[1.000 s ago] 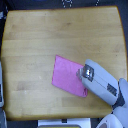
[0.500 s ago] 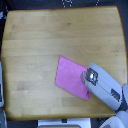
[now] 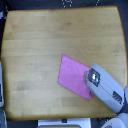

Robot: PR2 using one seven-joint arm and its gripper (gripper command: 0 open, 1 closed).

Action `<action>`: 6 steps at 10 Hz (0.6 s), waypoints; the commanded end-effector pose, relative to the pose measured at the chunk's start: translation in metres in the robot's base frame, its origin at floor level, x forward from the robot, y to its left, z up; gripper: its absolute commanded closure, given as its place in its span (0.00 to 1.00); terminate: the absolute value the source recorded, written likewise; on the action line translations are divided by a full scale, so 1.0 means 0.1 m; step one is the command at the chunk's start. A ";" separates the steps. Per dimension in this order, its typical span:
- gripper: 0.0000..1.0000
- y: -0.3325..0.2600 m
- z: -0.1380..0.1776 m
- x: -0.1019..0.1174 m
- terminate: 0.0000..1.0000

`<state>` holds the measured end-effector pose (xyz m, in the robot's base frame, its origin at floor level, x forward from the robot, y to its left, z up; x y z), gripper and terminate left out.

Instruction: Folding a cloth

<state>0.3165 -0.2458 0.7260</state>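
Note:
The pink cloth (image 3: 73, 76) lies flat on the wooden table (image 3: 40, 45), right of centre and turned like a diamond. My gripper (image 3: 87, 79) comes in from the lower right of the exterior view. Its grey head sits over the cloth's right edge and hides part of that edge. The fingertips are blurred and low against the cloth. I cannot tell whether they are open or shut, or whether they hold the fabric.
The grey arm (image 3: 107, 92) runs from the gripper off the table's lower right corner. The table's edges show on all sides, with dark floor and pale equipment (image 3: 2, 95) beyond the left edge.
The gripper head has shifted slightly down and to the right along the cloth's right edge. The cloth has slid slightly to the right too.

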 end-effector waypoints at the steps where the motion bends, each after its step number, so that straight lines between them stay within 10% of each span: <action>1: 1.00 0.60 0.57 -0.58 0.00; 6: 1.00 0.81 0.63 -0.43 0.00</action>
<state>0.3158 -0.2233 0.7295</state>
